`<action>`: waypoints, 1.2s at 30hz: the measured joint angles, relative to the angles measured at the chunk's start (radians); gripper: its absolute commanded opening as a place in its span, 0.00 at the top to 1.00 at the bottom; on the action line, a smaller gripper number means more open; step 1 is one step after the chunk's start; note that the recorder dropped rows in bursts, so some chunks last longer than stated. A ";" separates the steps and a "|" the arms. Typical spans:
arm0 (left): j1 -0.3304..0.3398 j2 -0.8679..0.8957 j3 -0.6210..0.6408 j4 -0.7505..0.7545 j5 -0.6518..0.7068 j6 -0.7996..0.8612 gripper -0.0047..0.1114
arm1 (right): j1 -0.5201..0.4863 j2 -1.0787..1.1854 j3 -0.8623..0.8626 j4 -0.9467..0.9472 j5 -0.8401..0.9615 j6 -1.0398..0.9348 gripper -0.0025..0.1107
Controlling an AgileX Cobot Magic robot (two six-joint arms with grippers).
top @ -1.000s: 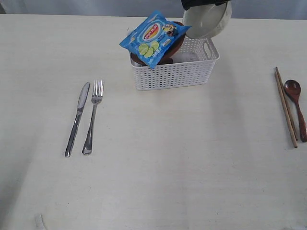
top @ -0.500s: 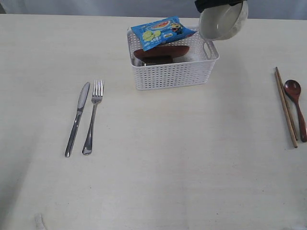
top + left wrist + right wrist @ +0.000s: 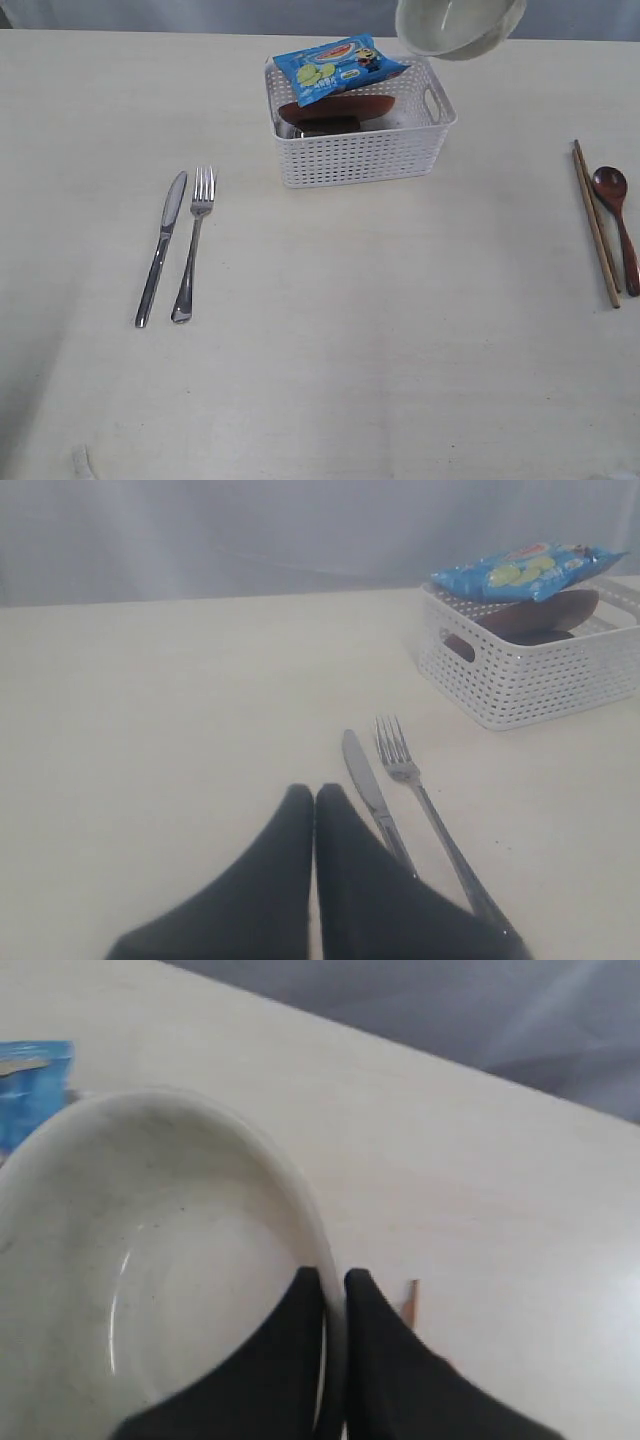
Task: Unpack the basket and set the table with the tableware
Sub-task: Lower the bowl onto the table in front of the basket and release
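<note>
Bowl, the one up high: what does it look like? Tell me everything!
The bowl is pale cream, round and smooth, with a thin rim. It is empty, with a few tiny dark specks inside. It hangs in the air, tilted so its inside shows, up by the right end of the basket without touching it. Only the right gripper touches it, pinching the rim with one finger inside and one outside.

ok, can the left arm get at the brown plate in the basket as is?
Probably not cleanly: the snack packet lies across the plate inside the basket; the left gripper is free, though.
</note>
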 measured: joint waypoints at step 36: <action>0.000 0.000 0.000 0.000 0.000 0.000 0.96 | 0.186 0.083 0.686 0.773 -0.791 -0.175 0.98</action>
